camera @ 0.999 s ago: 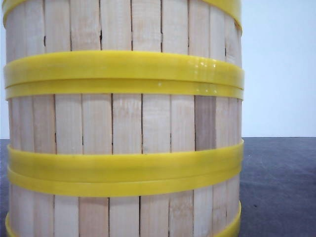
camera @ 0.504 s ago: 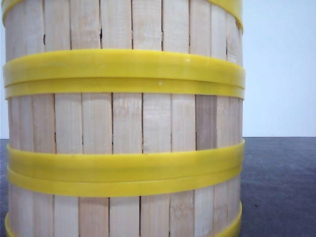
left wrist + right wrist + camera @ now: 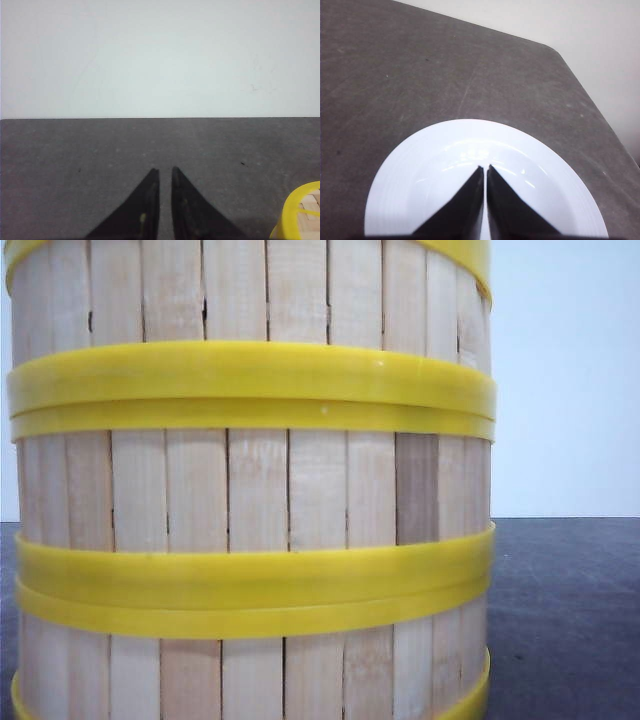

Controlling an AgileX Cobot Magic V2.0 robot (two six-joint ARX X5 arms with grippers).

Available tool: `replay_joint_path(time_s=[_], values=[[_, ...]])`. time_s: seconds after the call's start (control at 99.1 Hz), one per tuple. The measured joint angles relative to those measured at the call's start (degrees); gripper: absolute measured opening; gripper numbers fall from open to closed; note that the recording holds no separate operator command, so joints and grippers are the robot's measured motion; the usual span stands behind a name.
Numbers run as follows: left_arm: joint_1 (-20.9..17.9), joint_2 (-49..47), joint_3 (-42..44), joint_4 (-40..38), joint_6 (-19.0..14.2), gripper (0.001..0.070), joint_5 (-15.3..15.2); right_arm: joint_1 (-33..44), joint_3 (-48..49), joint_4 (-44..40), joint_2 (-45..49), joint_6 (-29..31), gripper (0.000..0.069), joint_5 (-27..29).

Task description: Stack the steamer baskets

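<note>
- You saw the steamer baskets [image 3: 250,490] already stacked: three tiers stood in one column on the table [image 3: 570,610], so the task looked finished.
- Left gripper [image 3: 165,172] was closed, holding nothing, near the stack.
- Right gripper [image 3: 484,170] was closed and empty, above one white plate [image 3: 560,200].

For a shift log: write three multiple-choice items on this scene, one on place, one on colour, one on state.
1. The right tool hangs over:
A. a white plate
B. a basket
C. a cloth

2. The bands on the stacked steamer baskets are:
A. red
B. yellow
C. green

3. The left tool is:
A. holding a basket
B. wide open
C. shut, holding nothing

Key:
1 A, the white plate lies under its tips.
2 B, the rims are bright yellow.
3 C, its tips nearly meet over the grey table.
</note>
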State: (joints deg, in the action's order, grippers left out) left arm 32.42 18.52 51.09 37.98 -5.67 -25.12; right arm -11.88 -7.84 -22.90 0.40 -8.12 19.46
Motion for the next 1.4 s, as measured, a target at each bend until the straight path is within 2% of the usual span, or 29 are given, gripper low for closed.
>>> replay_joint_path(time_s=[0.151,0.353,0.444,0.595,0.666,1.402], values=[[0.00,0.00,0.00,0.00,0.00,0.0017,0.00,0.15,0.00,-3.15,-0.02,0.02,0.0004,-1.70],[0.00,0.00,0.00,0.00,0.00,0.0017,0.00,4.83,0.07,-4.33,0.00,0.02,0.0004,-18.12],[0.00,0.00,0.00,0.00,0.00,0.0017,0.00,6.16,0.76,-2.36,-0.02,0.02,0.0004,-21.94],[0.00,-0.02,0.00,-0.04,0.00,0.0017,0.00,6.38,6.27,11.56,0.09,0.02,0.0004,-22.45],[0.00,-0.02,0.00,0.02,0.00,0.0017,0.00,6.49,6.91,13.73,0.02,0.02,0.0004,-22.51],[0.00,-0.02,0.00,0.02,0.00,0.0017,0.00,6.91,6.93,14.03,-0.04,0.02,0.0004,-22.45]])
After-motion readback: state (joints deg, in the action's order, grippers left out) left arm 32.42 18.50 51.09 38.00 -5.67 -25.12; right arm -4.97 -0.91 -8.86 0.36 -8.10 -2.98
